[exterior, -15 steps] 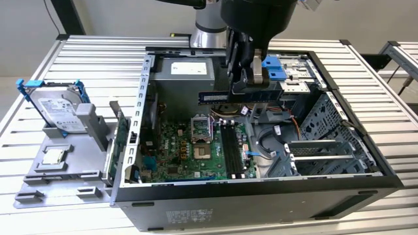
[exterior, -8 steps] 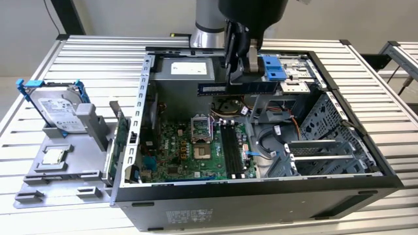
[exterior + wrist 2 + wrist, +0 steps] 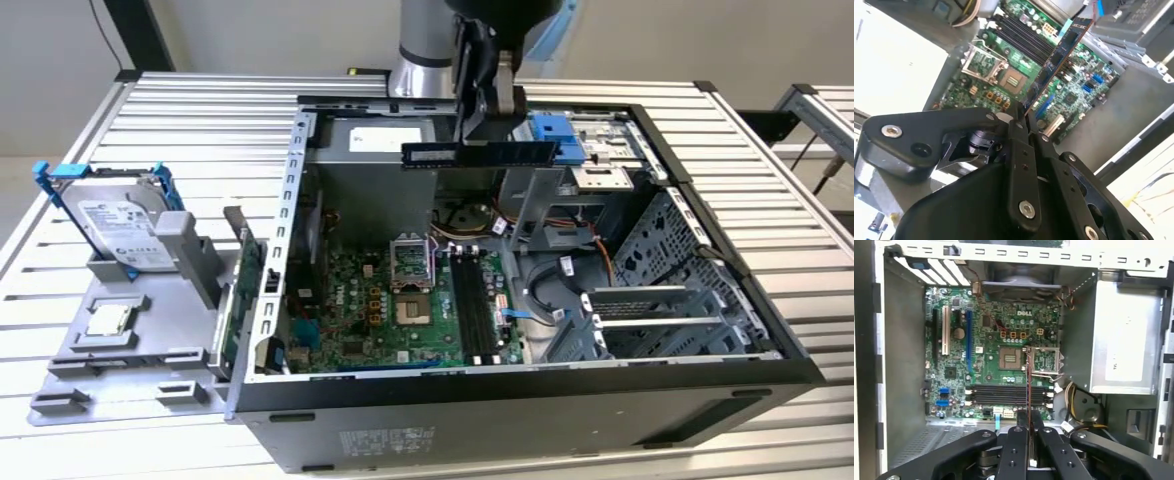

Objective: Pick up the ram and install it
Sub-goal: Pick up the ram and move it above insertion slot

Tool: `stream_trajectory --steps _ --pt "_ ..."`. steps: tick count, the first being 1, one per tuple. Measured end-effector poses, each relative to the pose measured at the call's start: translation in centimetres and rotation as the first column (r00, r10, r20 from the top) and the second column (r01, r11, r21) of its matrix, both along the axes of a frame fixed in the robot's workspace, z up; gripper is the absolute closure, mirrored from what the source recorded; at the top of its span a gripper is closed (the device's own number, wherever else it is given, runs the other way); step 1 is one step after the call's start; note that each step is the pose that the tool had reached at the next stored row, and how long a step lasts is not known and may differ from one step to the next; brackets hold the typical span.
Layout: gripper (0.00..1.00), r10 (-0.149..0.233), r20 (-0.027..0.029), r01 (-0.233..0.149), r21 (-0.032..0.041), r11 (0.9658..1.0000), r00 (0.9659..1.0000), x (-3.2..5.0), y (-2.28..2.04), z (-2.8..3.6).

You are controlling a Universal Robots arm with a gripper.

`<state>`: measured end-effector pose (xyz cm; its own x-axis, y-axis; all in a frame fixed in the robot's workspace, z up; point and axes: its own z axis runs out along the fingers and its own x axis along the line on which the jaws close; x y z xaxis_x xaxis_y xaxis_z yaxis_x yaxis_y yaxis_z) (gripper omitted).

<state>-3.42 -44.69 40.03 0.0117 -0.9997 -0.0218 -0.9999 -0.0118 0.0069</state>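
Closest up, black metal gripper (image 3: pixel 1021 114) — jaws clenched on the long, thin, dark blue-green ram stick (image 3: pixel 1059 55). Holds it level over the open black computer case (image 3: pixel 534 392) in the exterior view. Hangs well above the green motherboard (image 3: pixel 999 340) and its long black memory slots (image 3: pixel 1009 396) — apart from both. Off to the exterior view's left, silver hard drive with blue brackets (image 3: pixel 120 225).

Found arm (image 3: pixel 424 45) upright at far side, wrist turned straight down. Found gripper (image 3: pixel 478 138) held aloft, fingers (image 3: pixel 1016 445) pressed together on the ram (image 3: pixel 441 153) near its middle. Confirmed same clamped state in both wrist views.
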Motion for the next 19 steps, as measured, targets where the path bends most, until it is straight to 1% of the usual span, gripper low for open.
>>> stream_trajectory --steps 3,4,7,19 --pt "1.0 0.0 0.0 0.0 0.0 1.0 1.0 0.0 1.11 0.0" --pt "1.0 0.0 -0.0002 0.0 -0.0001 1.0 1.0 0.0 1.28 0.01" --pt "1.0 0.0 -0.0001 0.0 0.0 1.0 1.0 0.11 1.28 0.01" --pt "1.0 0.0 -0.0085 0.0 0.0001 1.0 1.0 0.11 1.28 0.0"
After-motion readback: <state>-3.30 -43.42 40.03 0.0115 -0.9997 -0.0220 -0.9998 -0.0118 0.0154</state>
